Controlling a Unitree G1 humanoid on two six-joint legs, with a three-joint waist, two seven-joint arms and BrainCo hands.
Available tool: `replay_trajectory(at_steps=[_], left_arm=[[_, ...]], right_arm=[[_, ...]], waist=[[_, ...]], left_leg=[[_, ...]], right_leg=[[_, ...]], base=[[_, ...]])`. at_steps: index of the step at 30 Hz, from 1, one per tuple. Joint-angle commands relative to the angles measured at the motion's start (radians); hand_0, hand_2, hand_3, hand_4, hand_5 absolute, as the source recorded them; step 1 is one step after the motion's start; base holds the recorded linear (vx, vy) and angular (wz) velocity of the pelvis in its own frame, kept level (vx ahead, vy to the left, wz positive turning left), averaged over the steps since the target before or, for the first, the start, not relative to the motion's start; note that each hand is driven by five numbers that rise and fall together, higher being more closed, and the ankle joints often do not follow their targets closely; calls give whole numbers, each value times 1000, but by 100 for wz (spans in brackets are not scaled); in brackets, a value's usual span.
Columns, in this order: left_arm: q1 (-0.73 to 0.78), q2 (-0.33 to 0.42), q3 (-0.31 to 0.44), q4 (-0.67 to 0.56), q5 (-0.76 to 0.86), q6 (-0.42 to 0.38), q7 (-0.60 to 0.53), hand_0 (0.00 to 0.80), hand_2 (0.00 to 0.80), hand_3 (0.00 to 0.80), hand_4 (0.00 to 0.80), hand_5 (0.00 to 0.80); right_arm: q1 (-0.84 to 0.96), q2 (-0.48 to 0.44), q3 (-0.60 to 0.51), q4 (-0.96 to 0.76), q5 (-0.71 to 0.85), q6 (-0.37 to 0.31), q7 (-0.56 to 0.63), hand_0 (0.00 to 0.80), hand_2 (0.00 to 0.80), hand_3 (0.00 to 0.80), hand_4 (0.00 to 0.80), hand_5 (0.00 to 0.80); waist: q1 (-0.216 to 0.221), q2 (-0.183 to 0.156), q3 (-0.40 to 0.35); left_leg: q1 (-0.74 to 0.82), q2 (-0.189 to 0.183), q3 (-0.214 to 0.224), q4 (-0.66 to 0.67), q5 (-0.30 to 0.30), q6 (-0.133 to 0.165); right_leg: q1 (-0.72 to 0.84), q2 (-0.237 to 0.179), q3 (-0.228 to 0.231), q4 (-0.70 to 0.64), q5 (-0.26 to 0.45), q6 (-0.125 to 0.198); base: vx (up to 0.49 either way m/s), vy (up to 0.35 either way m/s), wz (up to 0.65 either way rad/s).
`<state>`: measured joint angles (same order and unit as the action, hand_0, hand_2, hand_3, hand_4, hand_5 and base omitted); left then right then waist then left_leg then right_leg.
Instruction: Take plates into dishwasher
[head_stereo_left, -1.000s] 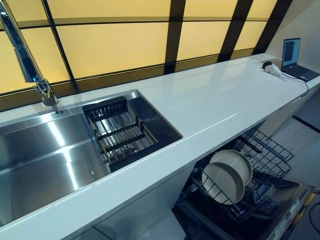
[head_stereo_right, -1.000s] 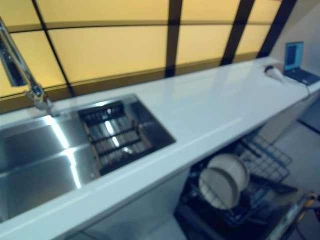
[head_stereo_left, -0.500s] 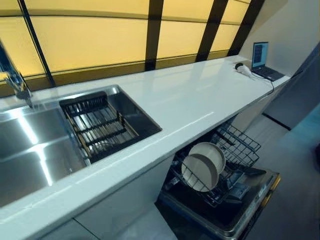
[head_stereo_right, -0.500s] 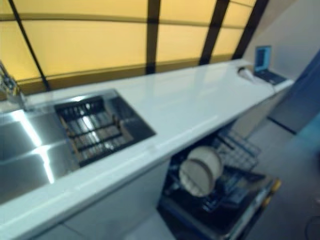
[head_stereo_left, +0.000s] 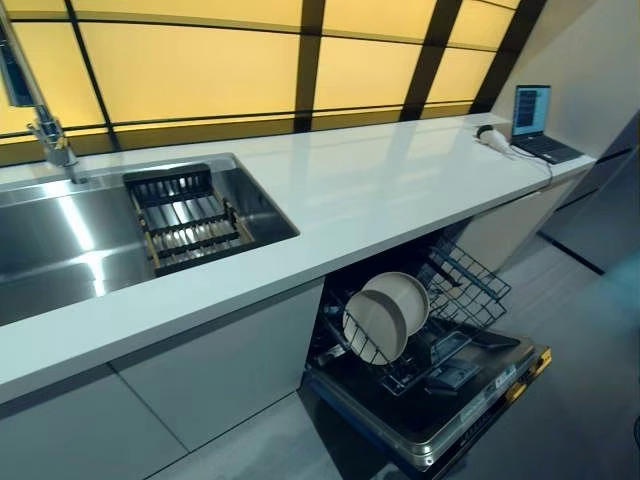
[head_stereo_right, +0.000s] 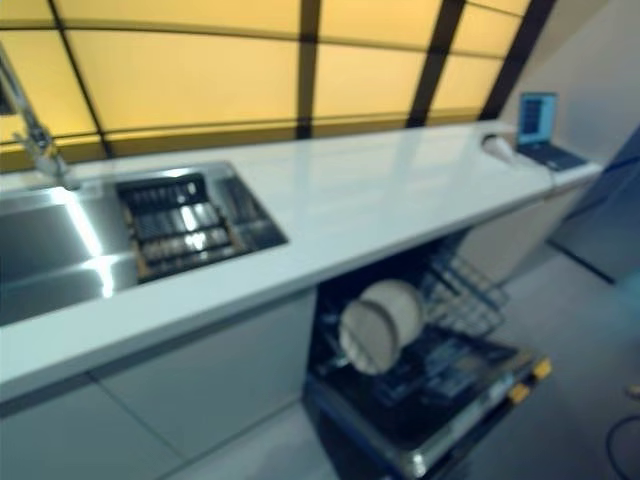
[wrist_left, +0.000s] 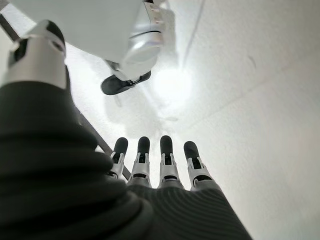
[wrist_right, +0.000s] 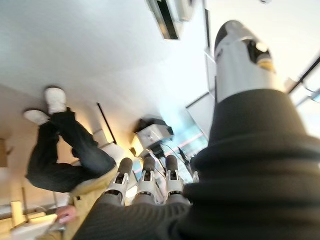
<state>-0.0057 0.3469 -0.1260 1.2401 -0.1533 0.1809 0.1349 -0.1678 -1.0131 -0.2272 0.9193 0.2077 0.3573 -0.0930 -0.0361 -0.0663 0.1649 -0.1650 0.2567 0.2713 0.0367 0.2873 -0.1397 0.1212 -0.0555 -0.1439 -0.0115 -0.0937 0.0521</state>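
Two cream plates (head_stereo_left: 376, 325) stand upright, one behind the other (head_stereo_left: 403, 296), in the pulled-out lower rack (head_stereo_left: 470, 290) of the dishwasher under the white counter (head_stereo_left: 380, 190). The dishwasher door (head_stereo_left: 455, 410) lies folded down. Neither hand shows in the eye views. In the left wrist view my left hand (wrist_left: 167, 155) has straight fingers and holds nothing, with the floor and a part of my own body past it. My right hand (wrist_right: 147, 177) shows in the right wrist view, fingers straight and empty too.
A steel sink (head_stereo_left: 60, 240) with a dark drain rack (head_stereo_left: 185, 220) and a faucet (head_stereo_left: 45, 130) sits in the counter at the left. A laptop (head_stereo_left: 535, 115) and a white device (head_stereo_left: 490, 137) lie at the far right end. A person (wrist_right: 65, 150) shows past my right hand.
The whole picture has shifted: the camera has pulled back, so the cabinet fronts and all of the dishwasher door now show. The plates and rack have not moved.
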Motion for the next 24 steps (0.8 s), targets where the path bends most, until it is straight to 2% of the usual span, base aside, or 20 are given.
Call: replay_trajectory(at_steps=[1, 3, 4, 5, 7, 8, 10, 13, 14, 15, 16, 17, 19, 20, 22, 24], left_arm=[[-34, -9, -2, 28, 1, -54, -21, 0, 0, 0, 0, 0], [-44, -15, -11, 29, 9, -64, -31, 0, 0, 0, 0, 0], [-51, -17, -19, 27, 15, -65, -32, 0, 0, 0, 0, 0], [-64, -23, -42, 26, 30, -71, -37, 0, 0, 0, 0, 0], [-91, -29, -79, 19, 23, -74, -40, 0, 0, 0, 0, 0], [-94, -29, -82, 18, 21, -75, -41, 0, 0, 0, 0, 0], [-110, -37, -103, 17, 15, -89, -42, 0, 0, 0, 0, 0], [-114, -40, -114, 24, 6, -103, -34, 0, 0, 0, 0, 0], [-107, -35, -118, 34, 4, -103, -29, 0, 0, 0, 0, 0], [-105, -34, -119, 35, 3, -100, -27, 0, 0, 0, 0, 0], [-99, -30, -119, 37, 2, -98, -24, 0, 0, 0, 0, 0], [-90, -13, -112, 46, -4, -84, -21, 0, 0, 0, 0, 0], [-83, -4, -102, 51, -3, -81, -23, 0, 0, 0, 0, 0], [-69, 9, -76, 66, -15, -74, -19, 0, 0, 0, 0, 0], [-61, 17, -62, 67, -28, -64, -20, 0, 0, 0, 0, 0], [-59, 24, -45, 70, -45, -53, -17, 0, 0, 0, 0, 0]], right_arm=[[-35, -110, -32, 11, -43, -20, -17, 0, 0, 0, 0, 0], [-36, -122, -41, 24, -38, -7, -13, 0, 0, 0, 0, 0], [-29, -124, -50, 25, -37, 2, -12, 0, 0, 0, 0, 0], [5, -121, -80, 24, -23, 11, -10, 0, 0, 0, 0, 0], [49, -92, -109, 15, 15, 16, -30, 0, 0, 0, 0, 0], [52, -87, -111, 14, 16, 16, -31, 0, 0, 0, 0, 0], [62, -62, -112, 21, 47, 27, -41, 0, 0, 0, 0, 0], [55, -40, -104, 44, 83, 31, -38, 0, 0, 0, 0, 0], [59, -15, -103, 54, 115, 21, -26, 0, 0, 0, 0, 0], [60, -10, -103, 54, 119, 19, -23, 0, 0, 0, 0, 0], [63, 2, -104, 50, 138, 24, -19, 0, 0, 0, 0, 0], [68, 30, -106, 40, 189, 30, 11, 0, 0, 0, 0, 0], [64, 48, -101, 38, 206, 32, 21, 0, 0, 0, 0, 0], [47, 99, -81, 30, 230, 35, 33, 0, 0, 0, 0, 0], [39, 133, -62, 33, 239, 28, 29, 0, 0, 0, 0, 0], [32, 191, -43, 53, 236, 10, 43, 0, 0, 0, 0, 0]], waist=[[14, -66, -30], [-2, -61, -47], [-13, -57, -60], [-39, -38, -81], [-49, -26, -83], [-49, -27, -82], [-52, -33, -74], [-49, -38, -65], [-55, -39, -57], [-55, -39, -57], [-61, -38, -55], [-68, -33, -49], [-58, -31, -48], [-22, -20, -51], [-2, -14, -53], [25, -14, -59]], left_leg=[[65, -146, -38, 350, -359, 78], [107, -181, -53, 364, -361, 76], [138, -187, -52, 341, -358, 75], [222, -197, -60, 234, -381, 72], [280, -233, -98, 42, -408, 81], [283, -236, -101, 31, -408, 82], [297, -248, -106, -18, -409, 86], [299, -256, -102, -49, -409, 98], [300, -259, -116, -67, -400, 101], [299, -259, -120, -69, -399, 102], [296, -260, -136, -69, -395, 107], [283, -259, -169, -63, -390, 122], [274, -255, -167, -55, -384, 125], [246, -232, -151, -36, -362, 123], [237, -214, -139, -19, -364, 123], [220, -190, -133, 9, -370, 126]], right_leg=[[-38, -28, -12, 29, 50, -25], [-64, -17, -12, 30, 58, -35], [-79, -9, -16, 32, 63, -39], [-106, 7, -46, 46, 71, -34], [-144, 9, -70, 48, 111, -7], [-148, 8, -72, 48, 116, -4], [-191, -10, -85, 34, 164, 25], [-225, -25, -97, 15, 206, 51], [-249, -31, -71, -5, 246, 73], [-251, -31, -63, -8, 251, 76], [-262, -30, -27, -9, 262, 83], [-280, -42, 40, 28, 268, 93], [-275, -59, 36, 59, 257, 95], [-235, -118, 4, 114, 250, 93], [-206, -153, 4, 144, 246, 92], [-167, -207, 12, 163, 253, 94]], base=[[-276, -28, -8], [-282, 17, -22], [-350, 104, 51], [-326, 132, 112], [-272, 115, 140], [-242, 61, 107], [-247, 26, 87], [-167, 1, 23], [-160, -19, 3], [-117, -33, 3], [-149, -56, 4], [-147, -57, 1], [-224, -106, 9], [-326, -199, 2], [-230, -185, -35], [-175, -255, -37]])
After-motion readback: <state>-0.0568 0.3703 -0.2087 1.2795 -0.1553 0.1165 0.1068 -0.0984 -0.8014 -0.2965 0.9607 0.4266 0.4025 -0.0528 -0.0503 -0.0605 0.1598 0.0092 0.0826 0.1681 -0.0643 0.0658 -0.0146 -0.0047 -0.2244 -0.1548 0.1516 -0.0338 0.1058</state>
